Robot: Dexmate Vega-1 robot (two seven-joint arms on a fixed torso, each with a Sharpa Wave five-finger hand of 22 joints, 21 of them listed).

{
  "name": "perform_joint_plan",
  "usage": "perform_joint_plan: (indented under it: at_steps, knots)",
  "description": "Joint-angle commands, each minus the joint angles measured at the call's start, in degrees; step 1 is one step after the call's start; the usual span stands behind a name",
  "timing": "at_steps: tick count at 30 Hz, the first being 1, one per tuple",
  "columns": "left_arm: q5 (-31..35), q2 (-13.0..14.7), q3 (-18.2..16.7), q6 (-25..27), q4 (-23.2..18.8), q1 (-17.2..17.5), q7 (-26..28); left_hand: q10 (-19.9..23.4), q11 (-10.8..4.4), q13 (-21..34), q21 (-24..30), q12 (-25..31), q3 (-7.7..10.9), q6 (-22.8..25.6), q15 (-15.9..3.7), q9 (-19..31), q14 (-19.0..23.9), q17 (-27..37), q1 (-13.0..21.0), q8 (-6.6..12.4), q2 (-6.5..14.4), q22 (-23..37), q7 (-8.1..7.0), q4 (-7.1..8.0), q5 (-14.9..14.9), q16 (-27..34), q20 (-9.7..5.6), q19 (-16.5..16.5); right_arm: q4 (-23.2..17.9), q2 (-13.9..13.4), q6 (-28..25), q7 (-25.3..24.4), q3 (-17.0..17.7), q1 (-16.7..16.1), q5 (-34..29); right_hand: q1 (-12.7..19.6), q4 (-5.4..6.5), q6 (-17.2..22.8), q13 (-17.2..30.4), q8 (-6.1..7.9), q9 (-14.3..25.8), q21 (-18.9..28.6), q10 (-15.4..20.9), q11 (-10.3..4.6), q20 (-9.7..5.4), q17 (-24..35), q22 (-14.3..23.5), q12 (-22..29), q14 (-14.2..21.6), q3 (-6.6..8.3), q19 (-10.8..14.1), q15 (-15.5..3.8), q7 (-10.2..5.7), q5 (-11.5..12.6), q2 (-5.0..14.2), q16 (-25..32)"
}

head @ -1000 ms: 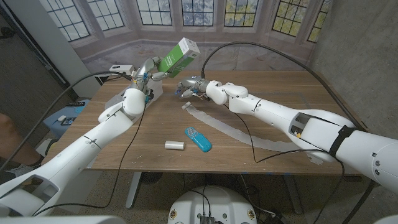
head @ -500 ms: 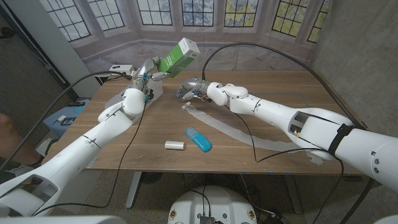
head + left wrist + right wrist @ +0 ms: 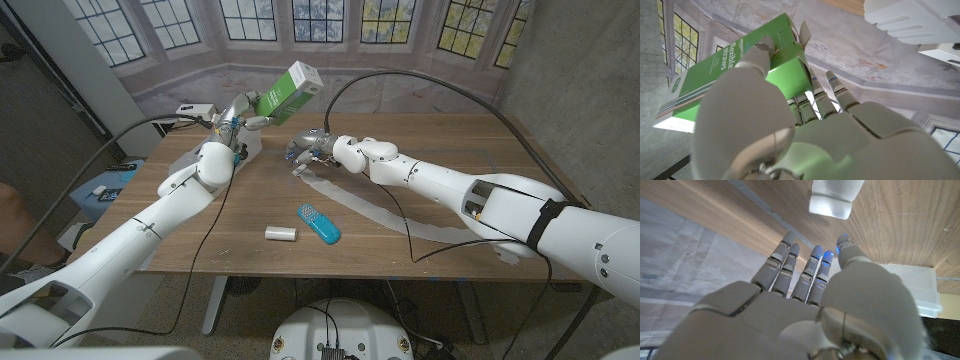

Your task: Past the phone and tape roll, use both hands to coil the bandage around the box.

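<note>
The green and white cardboard box (image 3: 288,90) looks like smooth printed card with a slight sheen, its torn flap showing dull brown board in the left wrist view. The long white bandage strip (image 3: 370,212) appears as thin, matt, soft cloth, lying slightly rippled. The brown wooden table (image 3: 500,150) has a smooth satin finish with visible grain. The left hand (image 3: 236,112) and right hand (image 3: 306,143) have smooth, dull grey shells. The blue phone (image 3: 318,223) looks like shiny plastic, and the small white tape roll (image 3: 281,233) looks matt.
</note>
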Motion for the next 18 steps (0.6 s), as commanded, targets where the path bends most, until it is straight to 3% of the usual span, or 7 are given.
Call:
perform_joint_plan:
  at_steps: [1,18]
  knots:
    - [0.2,0.2,-0.1,0.5,-0.9,0.6,0.1,1.8,-0.94,7.0,-0.3,0.3,0.00,2.2,0.11,0.2,0.6,0.2,-0.4,8.21,1.5,0.3,1.60,0.23,0.6,-0.2,-0.17,-0.2,1.6,0.6,0.8,-1.3,-0.9,0.2,-0.6,0.9,0.06,0.8,0.3,-0.21,0.2,0.5,0.7,-0.11,-1.25,0.1,0.2,0.1,0.7,-0.21,0.9,-8.18,-0.03,-0.2,0.04,0.3]
    - [0.5,0.5,-0.1,1.2,-2.4,1.3,-0.1,1.7,-1.00,7.3,-0.3,0.2,-0.07,2.3,0.12,0.1,0.6,0.4,-0.4,8.57,1.7,0.3,1.58,0.24,0.8,-0.4,-0.21,-0.3,3.6,0.4,2.6,-2.7,-1.6,0.1,-1.0,1.2,0.12,2.1,0.3,-0.19,0.2,0.6,1.7,-0.51,-1.51,0.3,0.2,0.2,1.6,-0.86,1.6,-8.40,-0.31,-0.2,-0.28,0.5]
